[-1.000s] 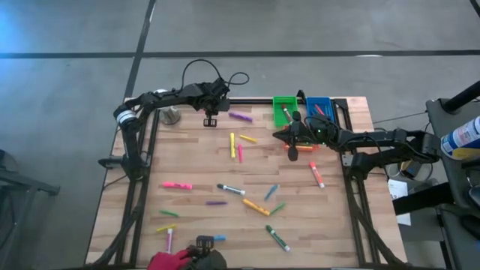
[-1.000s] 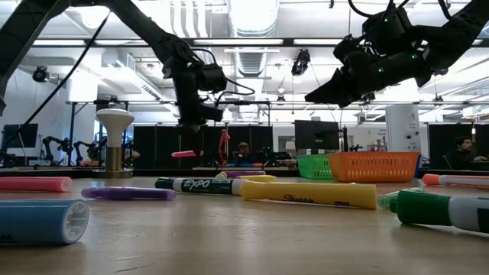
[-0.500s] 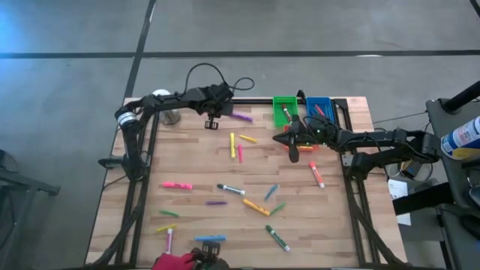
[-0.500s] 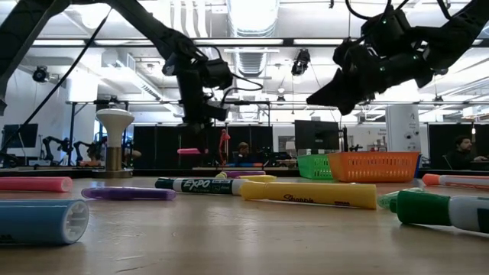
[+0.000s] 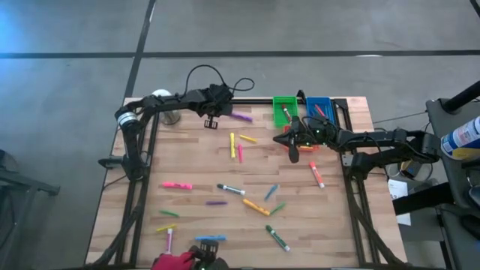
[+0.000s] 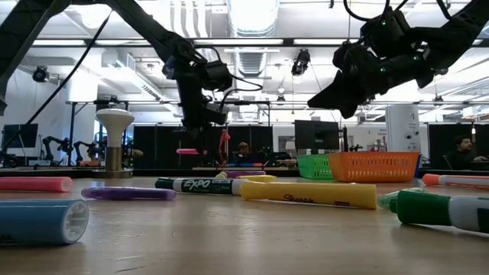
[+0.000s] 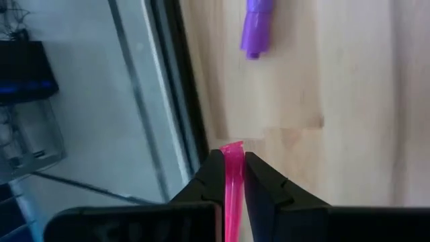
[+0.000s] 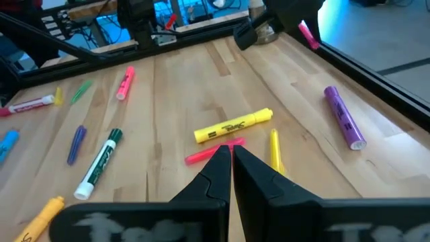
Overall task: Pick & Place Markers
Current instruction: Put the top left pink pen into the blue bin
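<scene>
Over the wooden bench, the left end effector hangs at the far edge, clamped on a pink marker; a purple marker lies just beside it, the others scattered nearer. Carry it level and well clear to the green bin before letting go. The right end effector hovers with fingers together, empty, near the bins.

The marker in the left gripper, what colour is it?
Pink marker, clearest in the left wrist view.

Markers lie scattered over wooden table. Left gripper hangs near back edge, beside purple marker; right gripper sits just in front of green bin & blue bin.
</scene>
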